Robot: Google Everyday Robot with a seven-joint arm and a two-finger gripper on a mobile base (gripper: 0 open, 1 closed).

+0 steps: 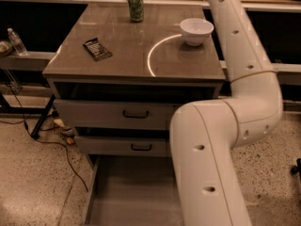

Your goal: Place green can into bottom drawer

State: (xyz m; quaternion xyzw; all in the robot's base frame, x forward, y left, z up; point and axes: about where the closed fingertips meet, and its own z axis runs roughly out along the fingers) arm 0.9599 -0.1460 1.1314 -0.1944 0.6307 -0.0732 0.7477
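Note:
The green can (136,5) stands upright near the back edge of the grey cabinet top (122,62), with nothing touching it. The bottom drawer (134,194) is pulled open at the foot of the cabinet, and its flat floor is bare where it shows. My white arm (244,69) rises from the lower right, passes the cabinet's right side and leaves the frame at the top. My gripper is out of view beyond the top edge.
A white bowl (196,30) sits on the right of the cabinet top. A dark packet (97,49) lies on the left. Two upper drawers (136,114) with dark handles are partly open. A water bottle (17,41) stands on a shelf at the left. Cables (51,135) lie on the floor.

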